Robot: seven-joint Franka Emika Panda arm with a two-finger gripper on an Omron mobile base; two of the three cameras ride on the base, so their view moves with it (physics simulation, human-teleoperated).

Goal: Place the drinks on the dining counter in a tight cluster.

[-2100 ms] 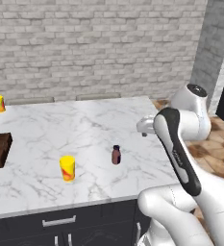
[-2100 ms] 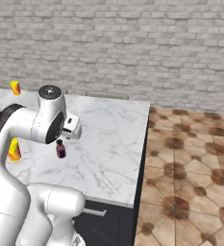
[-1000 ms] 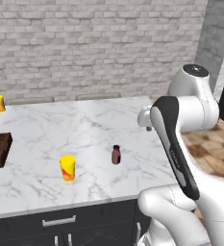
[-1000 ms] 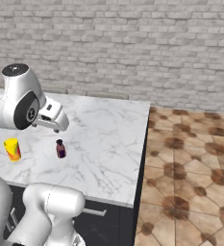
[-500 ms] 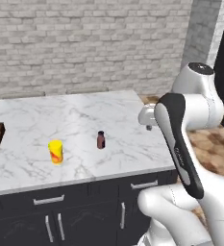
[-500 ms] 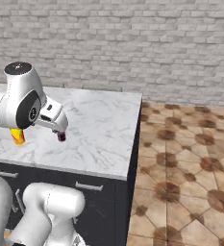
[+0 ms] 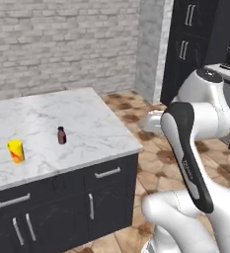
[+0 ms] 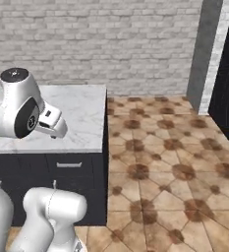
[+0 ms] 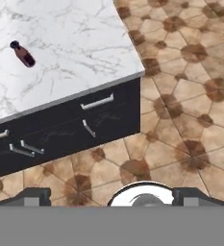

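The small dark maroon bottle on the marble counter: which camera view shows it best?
The left base view: the maroon bottle stands upright on the dining counter, beside a yellow container. The hand view shows it at a slant near the picture's edge.

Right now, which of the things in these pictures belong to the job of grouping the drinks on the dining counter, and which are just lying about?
Belong to the job:
- small dark bottle, standing on the counter
- dining counter, white marble top

Just lying about:
- yellow cup, standing on the same counter, apart from the bottle
- dark tall cabinets across the tiled floor
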